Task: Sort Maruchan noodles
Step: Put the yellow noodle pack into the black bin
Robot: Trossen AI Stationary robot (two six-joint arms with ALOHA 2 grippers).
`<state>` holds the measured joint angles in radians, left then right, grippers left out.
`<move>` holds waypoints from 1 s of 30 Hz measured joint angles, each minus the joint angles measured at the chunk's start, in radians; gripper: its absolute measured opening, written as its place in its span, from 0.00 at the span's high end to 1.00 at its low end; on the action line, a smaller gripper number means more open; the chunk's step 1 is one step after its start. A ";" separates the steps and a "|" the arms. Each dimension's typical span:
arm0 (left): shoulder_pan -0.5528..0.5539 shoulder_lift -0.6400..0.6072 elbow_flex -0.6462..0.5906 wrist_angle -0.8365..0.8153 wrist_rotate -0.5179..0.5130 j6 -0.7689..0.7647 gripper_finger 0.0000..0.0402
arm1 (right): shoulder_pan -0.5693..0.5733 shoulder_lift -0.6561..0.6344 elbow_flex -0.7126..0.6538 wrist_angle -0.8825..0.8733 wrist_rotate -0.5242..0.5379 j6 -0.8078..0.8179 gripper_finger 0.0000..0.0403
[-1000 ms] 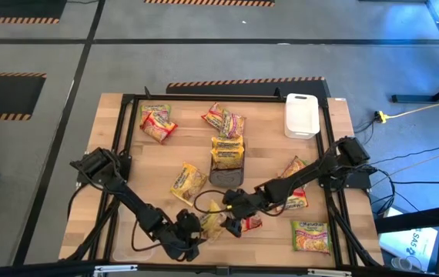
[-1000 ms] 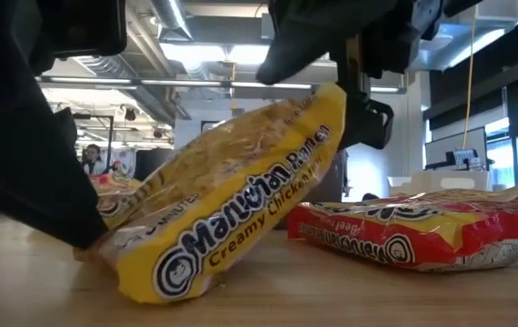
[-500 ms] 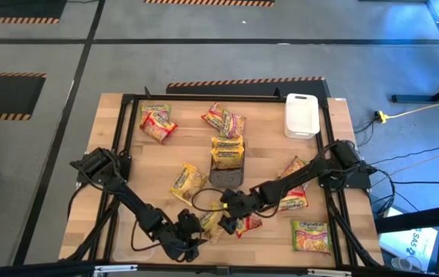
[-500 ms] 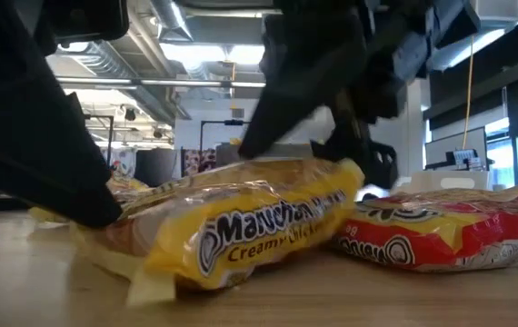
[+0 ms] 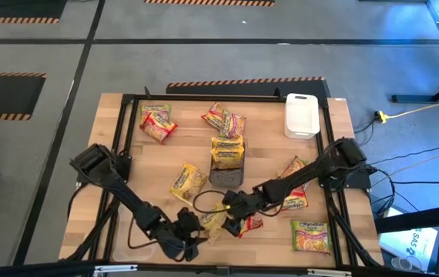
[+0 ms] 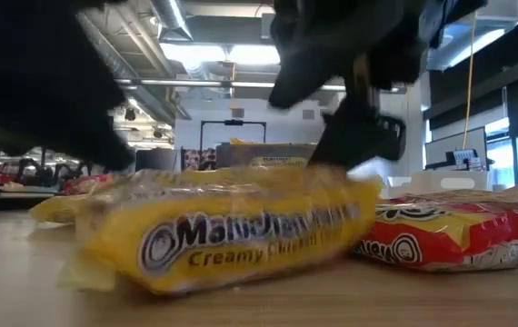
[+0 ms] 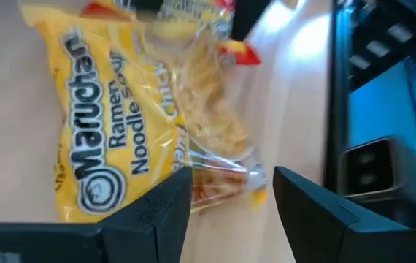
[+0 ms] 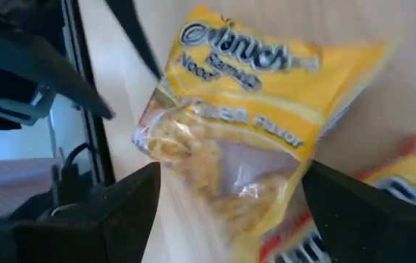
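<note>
Low centre, the yellow packet lies flat between our left claw and right claw, both open, empty.

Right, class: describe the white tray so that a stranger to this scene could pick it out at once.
Start at the wooden table and go to its far right corner. There lies the white tray, a plain rounded rectangle. Unlike the crinkly noodle packets scattered around, it is smooth, unprinted and holds nothing.
</note>
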<state>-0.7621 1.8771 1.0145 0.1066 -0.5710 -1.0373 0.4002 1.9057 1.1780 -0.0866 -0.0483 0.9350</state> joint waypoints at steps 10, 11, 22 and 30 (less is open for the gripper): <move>-0.030 0.013 0.000 -0.009 0.064 -0.226 0.53 | -0.002 -0.001 -0.001 -0.081 0.088 0.021 0.24; -0.031 0.025 0.001 -0.001 0.070 -0.254 0.53 | -0.002 0.007 -0.002 -0.074 0.091 0.022 0.24; 0.018 0.087 0.003 -0.050 0.051 -0.299 0.53 | -0.001 0.044 0.001 -0.016 0.065 0.038 0.24; 0.035 0.086 0.003 -0.066 0.033 -0.292 0.53 | 0.000 0.063 0.000 0.044 0.010 0.041 0.24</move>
<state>-0.7269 1.9636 1.0176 0.0406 -0.5382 -1.3289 0.4000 1.9690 1.1782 -0.0424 -0.0380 0.9757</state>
